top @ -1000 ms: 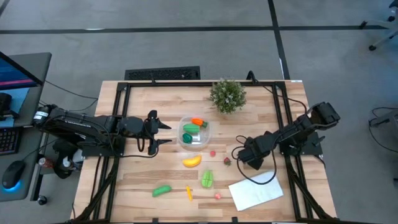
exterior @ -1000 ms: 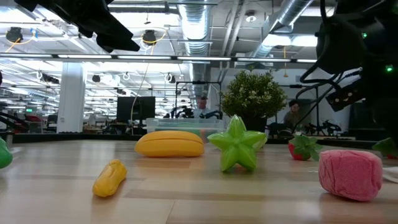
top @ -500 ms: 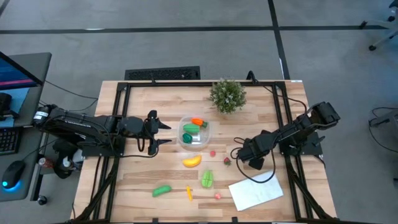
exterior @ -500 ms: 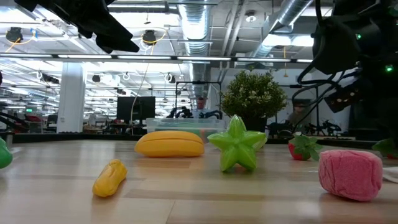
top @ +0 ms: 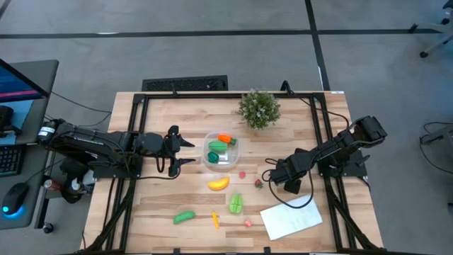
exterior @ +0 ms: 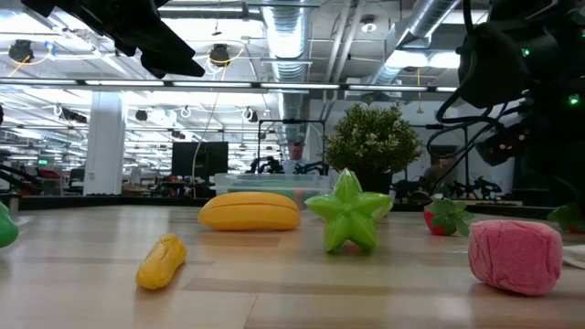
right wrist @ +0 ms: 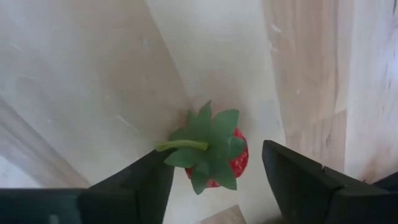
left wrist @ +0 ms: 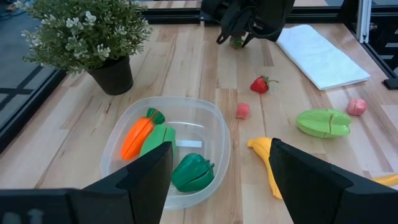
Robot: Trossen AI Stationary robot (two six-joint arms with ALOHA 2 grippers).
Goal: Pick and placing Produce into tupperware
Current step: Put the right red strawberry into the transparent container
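I've got the right gripper (right wrist: 211,180) low over the strawberry (right wrist: 211,152), fingers apart with the berry between them, not pinched yet. It sits on the table (top: 297,120) between the tub (top: 221,151) and the white sheet (top: 290,219). To do this well I'd centre on the red body, not the leafy cap, and squeeze gently so it doesn't squirt out. The left gripper (left wrist: 217,180) waits spread wide just beside the tub, which holds a carrot (left wrist: 137,134) and green pieces. Loose on the pale wood planks: banana (top: 218,184), star fruit (exterior: 349,212), pink berry (exterior: 515,256). Potted plant (top: 259,108) at the far edge; beyond, a bright open workshop.
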